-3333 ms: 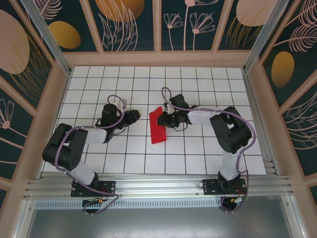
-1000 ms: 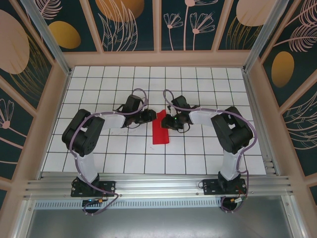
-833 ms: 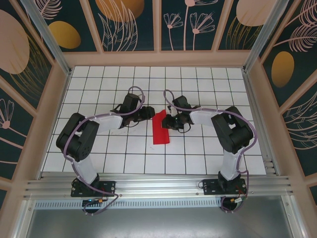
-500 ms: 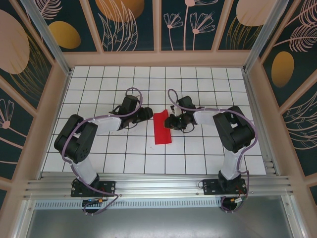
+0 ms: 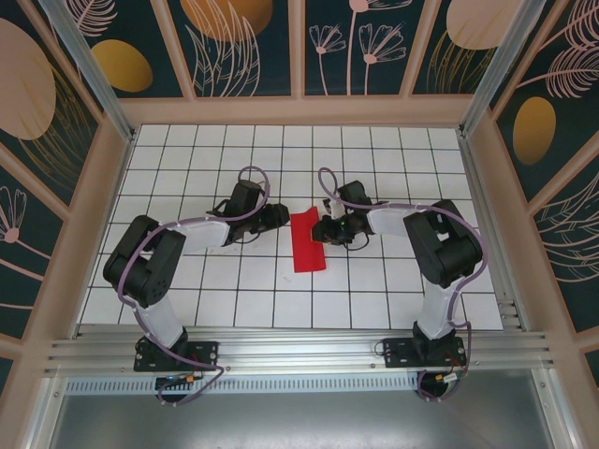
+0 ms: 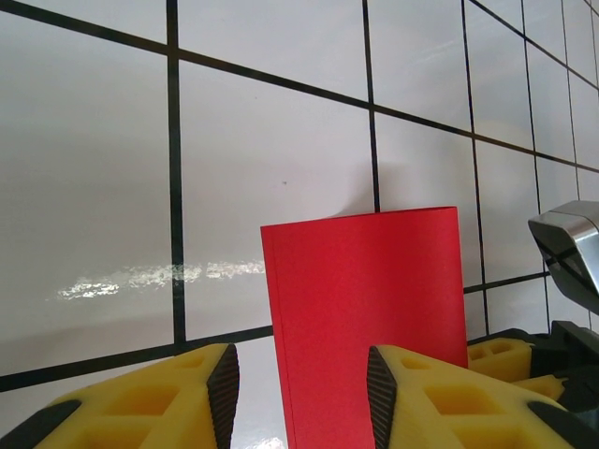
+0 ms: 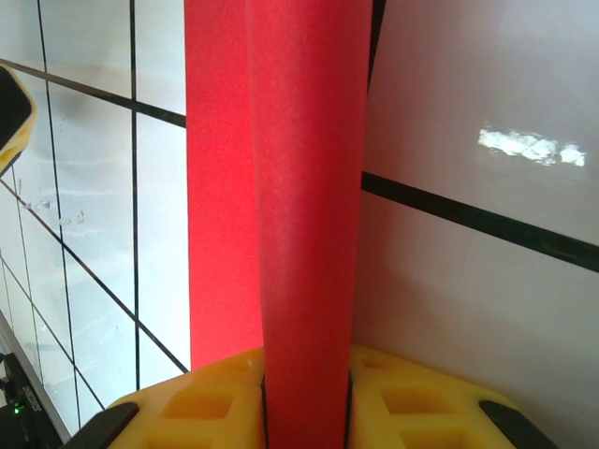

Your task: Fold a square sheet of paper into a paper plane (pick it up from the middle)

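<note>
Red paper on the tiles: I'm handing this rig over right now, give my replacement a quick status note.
Left hand: open, at the sheet's edge, not gripping.
Right hand: shut on the square sheet of paper.
Sheet: a long folded strip on the table, between the two hands.
Done: folded into a strip.
Left: nose and wing folds; no plane shape yet.

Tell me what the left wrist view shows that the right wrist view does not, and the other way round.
Left wrist view: the left gripper open, straddling one long edge of the flat red paper, whose far end is visible. Right wrist view: the right gripper shut on the near edge of that paper. Both: the paper lying on the white tiled table.
</note>
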